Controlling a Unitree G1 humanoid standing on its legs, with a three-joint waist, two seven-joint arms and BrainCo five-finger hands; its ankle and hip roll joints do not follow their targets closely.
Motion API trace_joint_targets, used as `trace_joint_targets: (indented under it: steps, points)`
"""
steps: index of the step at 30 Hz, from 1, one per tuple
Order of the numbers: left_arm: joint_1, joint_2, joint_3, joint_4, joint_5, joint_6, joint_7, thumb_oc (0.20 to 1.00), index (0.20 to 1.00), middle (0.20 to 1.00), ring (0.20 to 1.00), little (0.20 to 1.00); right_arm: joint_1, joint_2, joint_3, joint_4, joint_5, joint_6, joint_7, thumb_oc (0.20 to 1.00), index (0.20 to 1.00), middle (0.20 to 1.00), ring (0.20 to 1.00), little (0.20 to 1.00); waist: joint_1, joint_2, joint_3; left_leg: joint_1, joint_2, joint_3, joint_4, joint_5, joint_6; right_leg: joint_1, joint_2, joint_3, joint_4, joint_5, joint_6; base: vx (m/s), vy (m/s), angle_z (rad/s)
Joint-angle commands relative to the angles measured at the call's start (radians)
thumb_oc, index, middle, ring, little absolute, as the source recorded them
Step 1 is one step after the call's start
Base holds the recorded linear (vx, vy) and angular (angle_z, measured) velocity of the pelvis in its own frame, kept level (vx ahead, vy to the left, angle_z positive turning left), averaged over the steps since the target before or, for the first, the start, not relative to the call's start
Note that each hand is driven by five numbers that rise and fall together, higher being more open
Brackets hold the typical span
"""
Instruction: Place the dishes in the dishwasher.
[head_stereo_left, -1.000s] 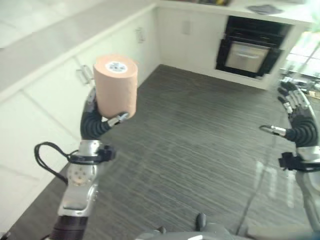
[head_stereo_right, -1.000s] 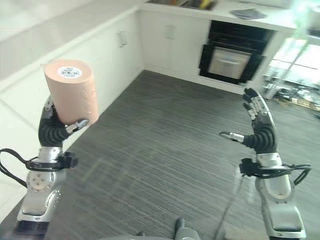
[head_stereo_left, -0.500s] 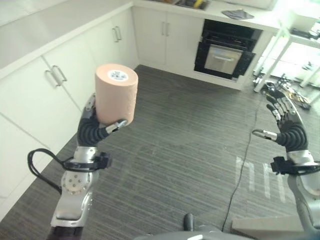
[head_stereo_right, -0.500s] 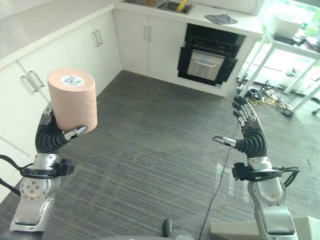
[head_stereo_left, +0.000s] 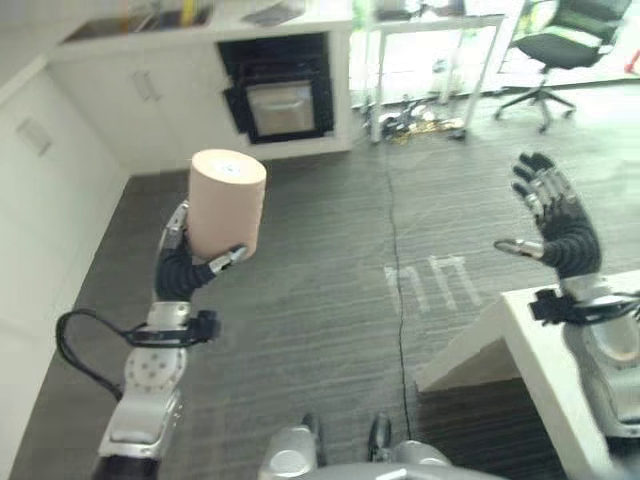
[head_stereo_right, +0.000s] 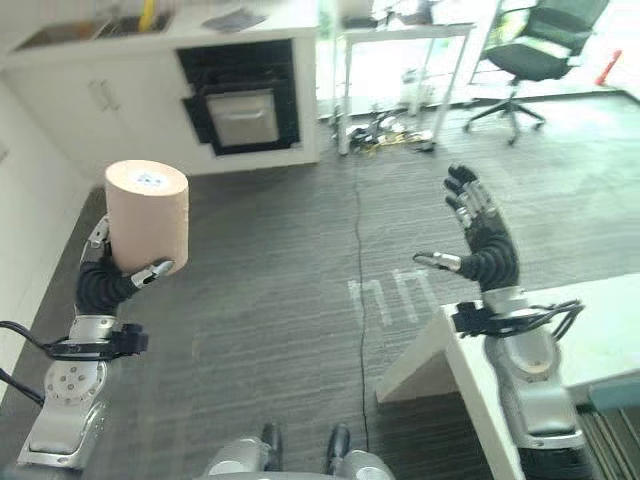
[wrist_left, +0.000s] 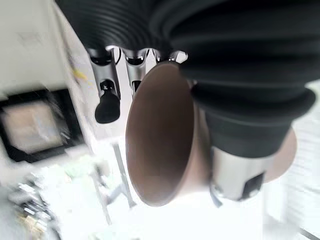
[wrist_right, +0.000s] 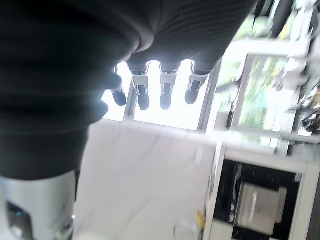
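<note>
A tall peach-coloured cup (head_stereo_left: 226, 203) stands bottom-up in my left hand (head_stereo_left: 182, 262), whose fingers and thumb curl round its lower end; I hold it raised at the left, above the dark floor. In the left wrist view the cup's (wrist_left: 160, 135) dark inside faces the camera between my fingers (wrist_left: 107, 102) and thumb (wrist_left: 240, 172). My right hand (head_stereo_left: 560, 232) is raised at the right, open, fingers spread and pointing up, holding nothing. Its straight fingers (wrist_right: 142, 95) show in the right wrist view.
A black built-in oven (head_stereo_left: 276, 92) sits in white cabinets (head_stereo_left: 120, 105) at the back. A white table corner (head_stereo_left: 500, 345) lies under my right arm. Farther back stand a black office chair (head_stereo_left: 550, 50), white table legs (head_stereo_left: 460, 70) and clutter on the floor.
The whole picture has swung: the oven now sits at the upper left, and a chair and a white table corner have come into view. Both hands keep their pose, the cup still held.
</note>
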Motion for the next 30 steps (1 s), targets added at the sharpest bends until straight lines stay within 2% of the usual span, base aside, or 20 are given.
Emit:
trace_joint_targets:
  steps: [1, 9, 20, 21, 22, 23, 29, 30]
  points:
    - [-0.025, 0.01, 0.043, -0.068, 0.022, -0.056, 0.008, 0.2, 0.2, 0.2, 0.2, 0.2, -0.067, -0.015, -0.075, -0.025, 0.029, -0.06, 0.065, 1.0, 1.0, 1.0, 1.0, 1.0, 0.027, -0.003, -0.026, 0.191, 0.005, 0.013, -0.193, 0.068, -0.045, 0.039, -0.101, -0.004, 0.001, 0.001, 0.102, 0.11, 0.034, -0.19]
    - [-0.025, -0.001, 0.021, -0.074, 0.012, -0.05, -0.001, 0.2, 0.2, 0.2, 0.2, 0.2, -0.084, -0.017, -0.062, -0.05, -0.01, -0.01, 0.046, 1.0, 1.0, 1.0, 1.0, 1.0, 0.029, -0.011, -0.032, 0.207, -0.004, 0.02, -0.195, 0.043, -0.028, 0.06, -0.094, 0.003, -0.033, 0.007, 0.099, 0.08, 0.021, 0.03]
    - [0.011, 0.001, 0.036, -0.084, 0.0, -0.06, 0.006, 0.2, 0.2, 0.2, 0.2, 0.2, -0.068, -0.036, -0.071, -0.056, -0.004, -0.033, 0.068, 1.0, 1.0, 1.0, 1.0, 1.0, 0.043, -0.019, -0.044, 0.202, -0.009, 0.008, -0.195, 0.033, -0.024, 0.069, -0.082, 0.01, -0.049, 0.002, 0.095, 0.03, -0.003, 0.08]
    - [-0.003, -0.055, 0.081, -0.106, -0.072, -0.134, 0.063, 0.2, 0.2, 0.2, 0.2, 0.2, -0.034, 0.063, -0.057, -0.055, -0.02, -0.226, -0.062, 1.0, 1.0, 1.0, 1.0, 1.0, 0.063, -0.05, -0.006, 0.059, 0.053, 0.061, -0.177, 0.13, -0.066, 0.049, -0.149, 0.019, 0.007, -0.026, 0.117, 0.0, 0.0, 0.0]
    - [-0.009, -0.05, 0.077, -0.102, -0.068, -0.132, 0.064, 0.2, 0.2, 0.2, 0.2, 0.2, -0.037, 0.06, -0.052, -0.05, -0.022, -0.234, -0.065, 1.0, 1.0, 1.0, 1.0, 1.0, 0.059, -0.045, -0.012, 0.067, 0.059, 0.056, -0.191, 0.136, -0.068, 0.041, -0.141, 0.019, 0.005, -0.019, 0.112, 0.0, 0.0, 0.0]
    - [-0.03, -0.037, 0.074, -0.081, -0.062, -0.134, 0.039, 0.2, 0.2, 0.2, 0.2, 0.2, -0.031, 0.053, -0.054, -0.048, 0.005, -0.246, -0.063, 1.0, 1.0, 1.0, 1.0, 1.0, 0.037, -0.035, -0.041, 0.093, 0.061, 0.058, -0.195, 0.115, -0.07, 0.036, -0.114, 0.015, 0.011, -0.034, 0.096, 0.0, -0.029, 0.09]
    - [0.021, -0.044, 0.116, -0.077, -0.125, -0.152, -0.003, 0.2, 0.2, 0.2, 0.2, 0.2, 0.02, 0.057, -0.103, -0.067, 0.057, -0.237, -0.005, 1.0, 1.0, 1.0, 1.0, 1.0, 0.03, -0.03, -0.07, 0.113, 0.042, 0.048, -0.195, 0.102, -0.062, 0.033, -0.09, 0.015, 0.005, -0.043, 0.073, 0.05, -0.048, 0.21]
    - [0.028, -0.046, 0.116, -0.083, -0.137, -0.147, -0.005, 0.2, 0.2, 0.2, 0.2, 0.2, 0.012, 0.042, -0.106, -0.068, 0.064, -0.227, -0.005, 1.0, 1.0, 1.0, 1.0, 1.0, 0.034, -0.038, -0.055, 0.098, 0.031, 0.069, -0.1, 0.081, -0.068, 0.049, -0.093, 0.013, 0.004, -0.052, 0.059, 0.06, -0.065, 0.3]
